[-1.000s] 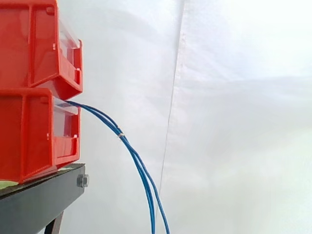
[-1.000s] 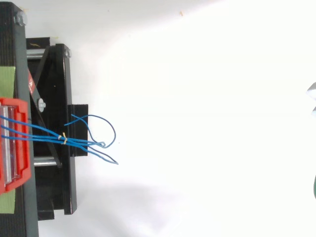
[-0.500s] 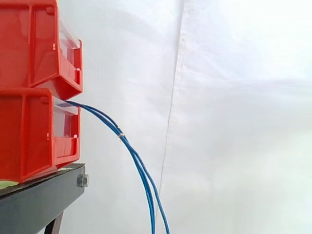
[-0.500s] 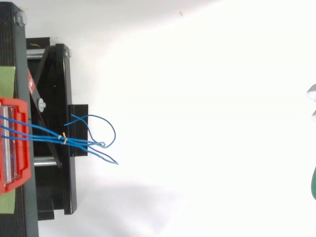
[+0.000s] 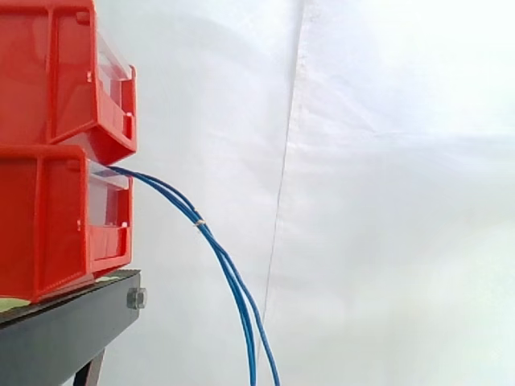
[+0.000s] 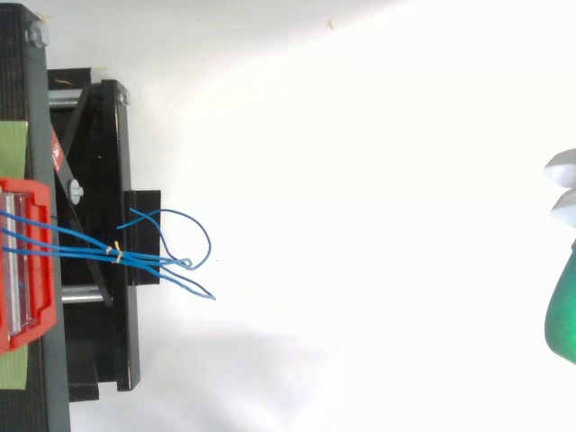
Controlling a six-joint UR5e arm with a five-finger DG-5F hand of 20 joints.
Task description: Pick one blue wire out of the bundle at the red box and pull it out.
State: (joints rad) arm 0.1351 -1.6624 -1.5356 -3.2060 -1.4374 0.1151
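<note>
first, the side view holds two red bins stacked at 9 o'clock: an upper red bin (image 5: pixel 56 72) sitting on a lower red bin (image 5: pixel 48 225), both cut off by the edge. they rest on one black stand (image 5: pixel 72 330) with one bolt (image 5: pixel 137 298) on its end, all before a white curtain (image 5: pixel 386 201).

one bundle of blue wires (image 5: pixel 229 269) comes out at the top of the lower bin's front, arcs down toward 6 o'clock and runs off the bottom edge. one small pale tie (image 5: pixel 200 222) binds it. at least three strands show; the exact count is hard to make out where they overlap.

from above, the wires fan out past the stand; one loose end curls into a loop and another points toward 5 o'clock.

one hand (image 6: pixel 564 310) shows in the top view at 3 o'clock, glowing white and green and mostly cut off by the edge, so i cannot tell whether it is released or clenched. the bundle lies at 9 o'clock from it, well apart.
</note>
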